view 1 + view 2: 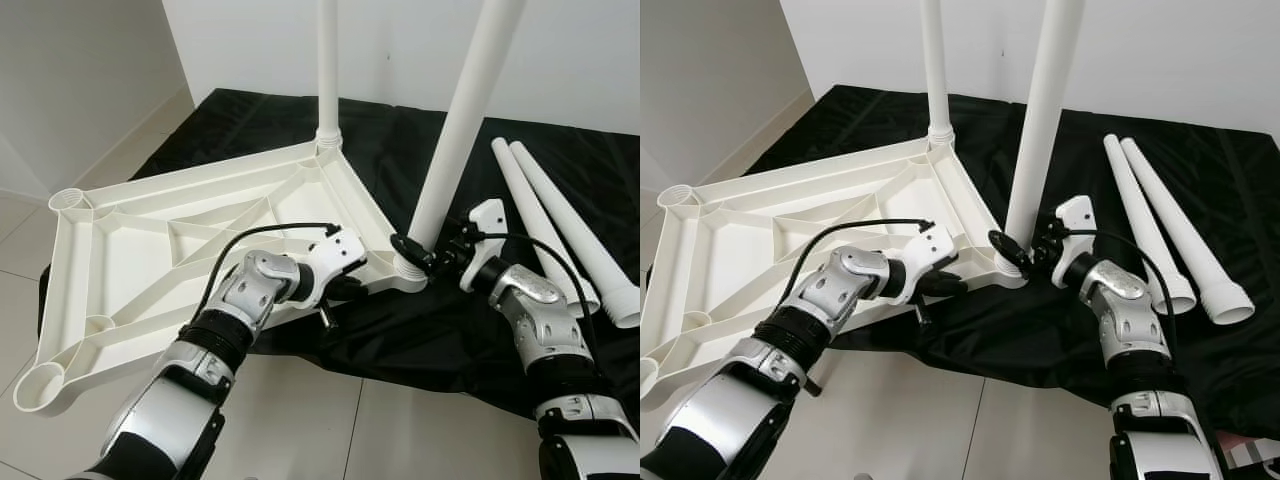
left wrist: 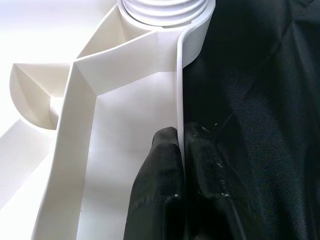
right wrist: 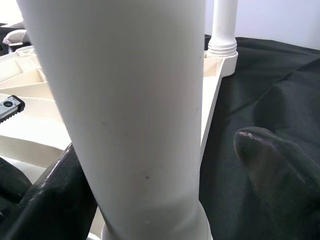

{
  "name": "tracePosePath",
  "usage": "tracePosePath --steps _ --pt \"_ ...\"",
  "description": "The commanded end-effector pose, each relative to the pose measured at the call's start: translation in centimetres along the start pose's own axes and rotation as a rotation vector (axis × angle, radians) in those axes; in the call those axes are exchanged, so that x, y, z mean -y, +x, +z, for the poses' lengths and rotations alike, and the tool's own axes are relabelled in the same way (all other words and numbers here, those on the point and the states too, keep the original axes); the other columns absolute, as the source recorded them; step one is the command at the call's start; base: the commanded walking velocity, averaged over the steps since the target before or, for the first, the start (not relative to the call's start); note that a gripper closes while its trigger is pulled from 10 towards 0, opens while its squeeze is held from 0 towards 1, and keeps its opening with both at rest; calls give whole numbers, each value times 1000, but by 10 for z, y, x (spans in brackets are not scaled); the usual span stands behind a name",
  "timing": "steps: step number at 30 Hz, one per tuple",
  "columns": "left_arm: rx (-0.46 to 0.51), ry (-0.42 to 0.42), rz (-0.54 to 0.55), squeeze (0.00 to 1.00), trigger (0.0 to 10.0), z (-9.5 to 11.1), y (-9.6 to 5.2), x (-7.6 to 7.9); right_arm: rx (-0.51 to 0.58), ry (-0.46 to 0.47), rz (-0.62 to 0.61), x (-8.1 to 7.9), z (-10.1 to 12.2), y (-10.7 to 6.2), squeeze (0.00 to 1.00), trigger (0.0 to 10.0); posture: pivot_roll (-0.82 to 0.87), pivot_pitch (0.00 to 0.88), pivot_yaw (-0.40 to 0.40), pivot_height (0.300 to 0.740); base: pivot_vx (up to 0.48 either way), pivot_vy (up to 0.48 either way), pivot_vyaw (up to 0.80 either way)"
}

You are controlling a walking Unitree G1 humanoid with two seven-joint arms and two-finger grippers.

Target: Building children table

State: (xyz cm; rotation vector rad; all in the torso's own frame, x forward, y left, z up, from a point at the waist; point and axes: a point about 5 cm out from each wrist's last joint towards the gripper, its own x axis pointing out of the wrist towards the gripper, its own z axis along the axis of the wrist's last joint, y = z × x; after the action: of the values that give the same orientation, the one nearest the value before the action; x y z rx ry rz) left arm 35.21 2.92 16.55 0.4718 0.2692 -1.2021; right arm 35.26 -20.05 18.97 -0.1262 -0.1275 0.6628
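The left claw pinches the stiff, light plastic tabletop by its thin rim, while the right claw straddles the smooth, slippery leg low at its socket, its fingers apart around it.

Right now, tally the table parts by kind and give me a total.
Tabletop, upside down, rim pinched by the left claw: 1
Legs standing in corner sockets: 2, the nearer one between the right claw's fingers
Legs lying loose on the black cloth: 2
Total: 5 parts
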Motion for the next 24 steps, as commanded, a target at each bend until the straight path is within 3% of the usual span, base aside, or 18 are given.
tracePosePath --steps 1,2,9,21,22,23,24 --pt "-64 -37 -10 0 10000 -18 2 5 26 -7 -8 5 5 0 0 2039 -144 86 88 740 0 0 0" --pt "-66 -36 -11 0 10000 -19 2 6 30 -8 4 4 6 1 0 0 -144 86 88 740 0 0 0" --pt "-71 -36 -17 0 10000 -21 4 9 58 8 67 -5 5 0 0 0 -150 85 83 740 0 0 0" --pt "-71 -38 -21 0 10000 -22 4 10 106 26 74 -23 4 -6 0 0 -154 88 84 740 0 0 0" --pt "-71 -38 -22 0 10000 -22 4 10 121 29 40 -26 6 -5 0 8314 -156 90 86 740 0 0 0" --pt "-71 -38 -22 0 10000 -22 4 10 125 31 33 -26 7 -4 0 8314 -156 90 86 740 0 0 0" --pt "-71 -37 -22 0 10000 -22 5 10 133 33 20 -27 8 -4 0 10000 -156 90 86 740 0 0 0"
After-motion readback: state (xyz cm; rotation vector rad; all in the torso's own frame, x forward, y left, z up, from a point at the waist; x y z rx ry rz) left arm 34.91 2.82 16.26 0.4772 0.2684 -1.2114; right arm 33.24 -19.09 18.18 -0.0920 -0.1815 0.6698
